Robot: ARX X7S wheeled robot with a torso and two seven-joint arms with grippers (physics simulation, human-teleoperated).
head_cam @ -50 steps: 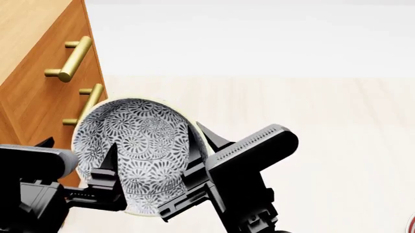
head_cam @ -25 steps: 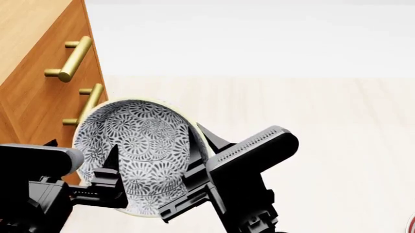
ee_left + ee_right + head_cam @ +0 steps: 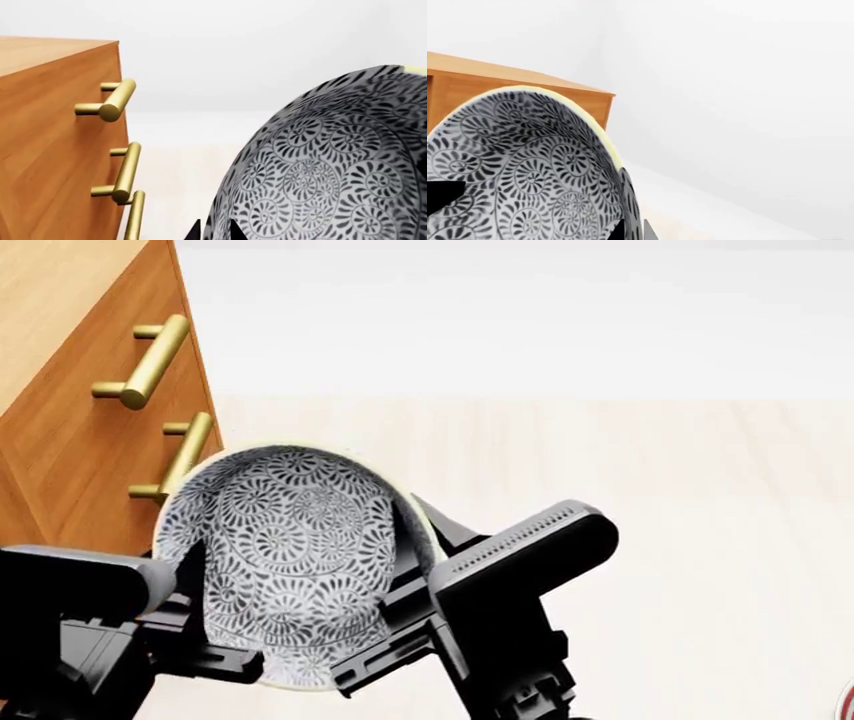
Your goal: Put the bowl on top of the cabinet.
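The bowl, patterned grey-black with a pale rim, hangs tilted in the air between both arms, its opening facing the head camera. My left gripper is shut on its left rim; in the left wrist view the gripper has a fingertip on each side of the bowl wall. My right gripper is shut on the right rim, and the right wrist view shows the gripper straddling the bowl edge. The orange-brown cabinet stands just left of the bowl, which hangs level with its upper drawer fronts.
Brass bar handles stick out of the cabinet front toward the bowl. A pale wooden floor stretches to the right, ending at a white wall. A sliver of a red-ringed plate shows at the lower right edge.
The left arm has crept right and the left finger has slid to the bowl's outer left rim. The bowl has sunk slightly. The right arm has barely moved.
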